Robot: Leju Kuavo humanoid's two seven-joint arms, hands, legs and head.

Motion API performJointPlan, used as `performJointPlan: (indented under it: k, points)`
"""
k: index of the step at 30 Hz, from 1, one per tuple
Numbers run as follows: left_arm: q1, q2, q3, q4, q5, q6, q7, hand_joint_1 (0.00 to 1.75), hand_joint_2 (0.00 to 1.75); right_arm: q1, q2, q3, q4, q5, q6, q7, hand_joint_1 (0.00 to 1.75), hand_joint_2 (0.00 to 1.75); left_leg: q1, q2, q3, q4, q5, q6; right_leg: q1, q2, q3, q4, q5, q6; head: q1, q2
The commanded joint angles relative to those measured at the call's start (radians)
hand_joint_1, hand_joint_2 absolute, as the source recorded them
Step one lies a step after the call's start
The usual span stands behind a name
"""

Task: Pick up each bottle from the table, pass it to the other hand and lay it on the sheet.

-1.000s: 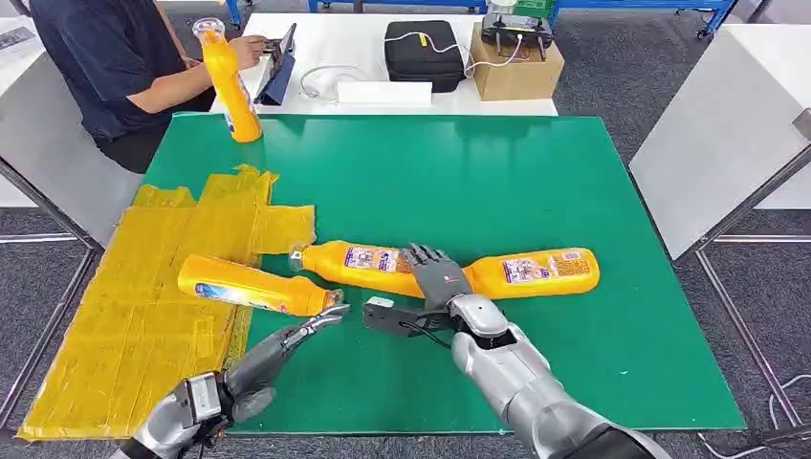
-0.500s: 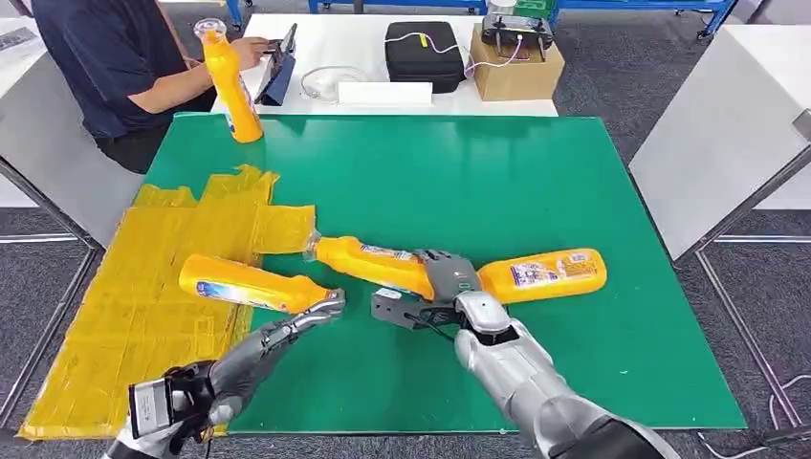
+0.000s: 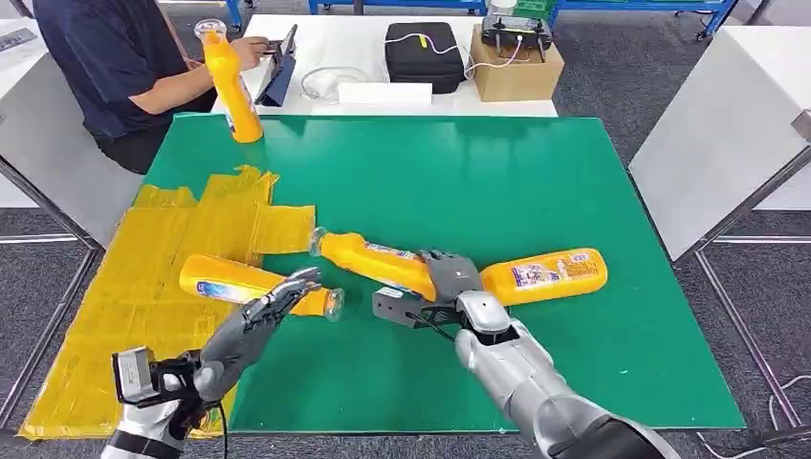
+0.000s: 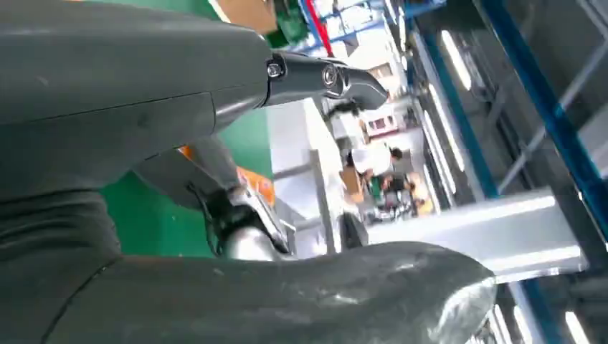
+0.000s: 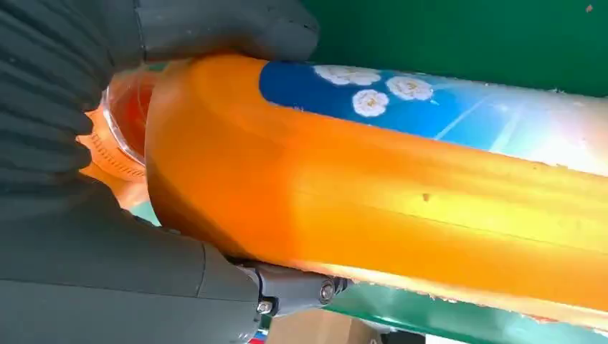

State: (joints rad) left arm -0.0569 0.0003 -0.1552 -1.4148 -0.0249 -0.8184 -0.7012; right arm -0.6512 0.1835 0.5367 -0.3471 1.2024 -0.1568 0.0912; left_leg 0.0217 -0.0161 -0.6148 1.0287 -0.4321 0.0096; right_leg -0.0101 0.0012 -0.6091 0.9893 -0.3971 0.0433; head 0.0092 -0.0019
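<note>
Four bottles: all orange, spread over the green mat (image 3: 536, 172) and the yellow sheet (image 3: 143, 277).
Held bottle (image 3: 368, 260): sat at the centre of the head frame, cap toward the upper left near the sheet's edge, base inside the right hand; it was tilted, cap end raised off the mat.
Right hand (image 3: 451, 277): was wrapped around the base of the held bottle, fingers over the top and thumb beneath; in the right wrist view the grey fingers (image 5: 215, 29) and thumb clasped the orange body (image 5: 373, 193) on both sides.
Right bottle (image 3: 545, 274): lay on its side on the mat just right of the right hand, label up.
Left bottle (image 3: 234, 282): lay on its side in the lower left, body on the sheet and cap end out over the mat, partly behind the left hand.
Left hand (image 3: 253, 325): hung in the lower left of the head frame, fingers stretched out and apart, holding nothing; its tips were in front of the left bottle's neck, and contact could not be told.
Standing bottle (image 3: 228, 81): stood upright at the mat's upper left corner.
Person (image 3: 115, 67): sat at the upper left, dark shirt, hand at a tablet (image 3: 278, 63).
White table (image 3: 373, 67): stood beyond the mat, with a black case (image 3: 424, 53) and a cardboard box (image 3: 516, 67).
</note>
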Motion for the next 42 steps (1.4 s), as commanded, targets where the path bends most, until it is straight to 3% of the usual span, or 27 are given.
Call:
performJointPlan:
  k: [1, 2, 3, 6, 10, 12, 21, 32, 42]
  points:
    - [-0.162, -0.099, 0.269, 0.579, 0.049, 0.143, 0.003, 0.00, 1.75, 0.055, 0.004, -0.161, -0.013, -0.092, -0.368, -0.120, 1.75, 1.75, -0.001, -0.001, 0.003, -0.003, 0.001, 0.001, -0.001, -0.003, 0.004, -0.002, 0.000, -0.001, 0.000, 0.000]
    - [-0.191, -0.102, 0.317, 0.684, 0.112, 0.162, 0.019, 0.00, 1.75, 0.079, 0.035, -0.217, -0.071, -0.169, -0.511, -0.265, 1.75, 1.75, -0.001, 0.000, 0.004, -0.004, 0.002, 0.001, -0.001, -0.002, 0.004, -0.003, 0.001, -0.002, 0.000, 0.000]
    - [-0.197, -0.105, 0.347, 0.711, 0.155, 0.164, 0.044, 0.00, 1.75, 0.094, 0.054, -0.227, -0.118, -0.194, -0.537, -0.315, 1.75, 1.75, -0.001, 0.001, 0.005, -0.005, 0.001, 0.000, -0.001, -0.001, 0.004, -0.003, 0.001, -0.001, -0.001, 0.000]
    - [-0.172, -0.104, 0.396, 0.742, 0.239, 0.143, 0.094, 0.00, 1.75, 0.202, 0.092, -0.190, -0.348, -0.272, -0.494, -0.413, 1.75, 1.75, -0.001, 0.005, 0.000, -0.002, 0.000, 0.001, -0.001, 0.005, 0.000, 0.000, 0.001, -0.001, 0.001, 0.000]
    - [-0.144, -0.106, 0.401, 0.740, 0.271, 0.107, 0.109, 0.00, 1.75, 0.267, 0.095, -0.111, -0.492, -0.307, -0.462, -0.422, 1.75, 1.75, -0.001, 0.011, 0.007, -0.005, -0.003, 0.001, 0.000, 0.009, 0.003, -0.001, -0.001, -0.004, 0.000, 0.000]
    - [-0.139, -0.108, 0.401, 0.734, 0.278, 0.102, 0.112, 0.00, 1.75, 0.276, 0.090, -0.089, -0.517, -0.317, -0.461, -0.430, 1.75, 1.75, -0.001, 0.009, 0.001, -0.003, -0.002, 0.000, 0.001, 0.008, -0.002, 0.000, 0.000, -0.003, 0.000, 0.000]
    - [-0.129, -0.112, 0.401, 0.729, 0.309, 0.066, 0.126, 0.00, 1.75, 0.287, 0.087, -0.026, -0.533, -0.319, -0.424, -0.431, 1.75, 1.75, 0.000, 0.008, -0.006, -0.002, -0.001, -0.001, 0.001, 0.008, -0.008, 0.001, 0.001, -0.003, 0.000, 0.000]
    - [-0.116, -0.121, 0.392, 0.711, 0.378, -0.020, 0.144, 0.00, 1.75, 0.314, 0.098, 0.112, -0.478, -0.247, -0.363, -0.388, 1.75, 1.75, 0.001, 0.008, -0.006, -0.002, -0.001, -0.001, 0.002, 0.009, -0.008, 0.000, 0.001, -0.003, 0.000, 0.000]
    - [-0.107, -0.139, 0.389, 0.673, 0.511, -0.150, 0.194, 0.00, 1.75, 0.348, 0.134, 0.221, -0.312, -0.165, -0.312, -0.351, 1.75, 1.75, 0.001, 0.008, -0.005, -0.002, -0.002, -0.001, 0.002, 0.008, -0.007, 0.000, 0.001, -0.003, 0.000, 0.000]
